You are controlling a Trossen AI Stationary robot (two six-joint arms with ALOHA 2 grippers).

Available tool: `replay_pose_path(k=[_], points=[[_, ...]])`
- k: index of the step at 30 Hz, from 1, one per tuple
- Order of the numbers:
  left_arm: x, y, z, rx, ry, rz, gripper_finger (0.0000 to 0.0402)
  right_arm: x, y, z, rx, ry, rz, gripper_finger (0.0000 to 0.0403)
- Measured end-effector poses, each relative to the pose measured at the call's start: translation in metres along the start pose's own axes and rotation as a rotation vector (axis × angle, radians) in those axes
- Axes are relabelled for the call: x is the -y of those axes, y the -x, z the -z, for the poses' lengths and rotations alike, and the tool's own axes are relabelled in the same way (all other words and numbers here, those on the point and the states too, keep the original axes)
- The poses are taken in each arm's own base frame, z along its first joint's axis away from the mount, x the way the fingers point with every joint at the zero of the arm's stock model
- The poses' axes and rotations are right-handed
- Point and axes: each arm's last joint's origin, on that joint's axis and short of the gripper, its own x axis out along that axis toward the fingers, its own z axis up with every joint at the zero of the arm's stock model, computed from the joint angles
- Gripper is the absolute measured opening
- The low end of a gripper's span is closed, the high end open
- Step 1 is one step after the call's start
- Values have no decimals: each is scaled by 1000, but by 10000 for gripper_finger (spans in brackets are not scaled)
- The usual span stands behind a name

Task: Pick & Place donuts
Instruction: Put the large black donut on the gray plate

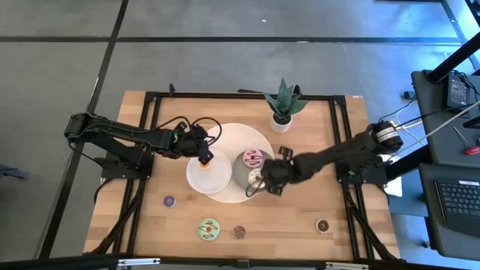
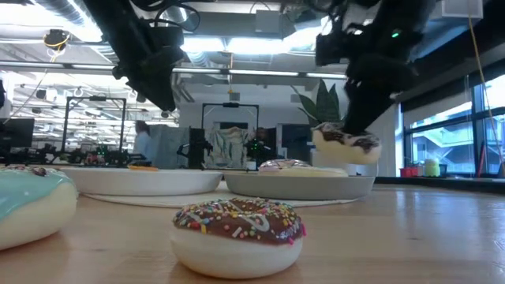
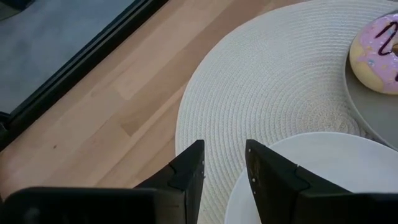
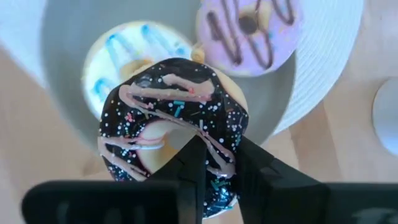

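Note:
My right gripper (image 1: 264,180) is shut on a chocolate donut with pink drizzle and sprinkles (image 4: 174,118), above the near edge of the grey plate (image 1: 238,171). On that plate lie a pink donut with dark stripes (image 1: 255,158) and a cream donut with blue stripes (image 4: 127,53). My left gripper (image 3: 224,168) hovers over the white plate (image 1: 214,178), fingers a little apart and empty. A small orange donut (image 1: 204,159) lies on the white plate just under it. Both plates rest on a round white mat (image 3: 280,81). My right gripper pinches one side of the chocolate donut's ring (image 4: 216,146) between its two fingers, which point down from above. One finger (image 4: 194,163) stands by the hole's edge, the other (image 4: 252,165) at the outer rim. The donut hangs tilted below the fingers (image 2: 347,142), clear of the grey plate.
Loose donuts lie on the wooden table near the front: a purple one (image 1: 169,201), a green one (image 1: 208,229), a small chocolate one (image 1: 239,232) and another chocolate one (image 1: 322,225). A potted plant (image 1: 283,105) stands at the back. A dark frame edges the table.

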Motion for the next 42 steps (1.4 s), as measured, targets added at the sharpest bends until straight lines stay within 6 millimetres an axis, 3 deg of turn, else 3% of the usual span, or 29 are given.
replay_pose_path(k=[8, 15, 32, 42], points=[[0, 0, 0, 0, 0, 1, 114, 36, -16, -15, -79, 28, -139, 58], [0, 0, 0, 1, 1, 1, 113, 54, -24, -28, -33, 38, -277, 54], [0, 0, 0, 0, 0, 0, 114, 59, -28, -26, -57, 4, -278, 55], [0, 0, 0, 0, 0, 0, 114, 59, -39, -13, -75, 2, -269, 55]])
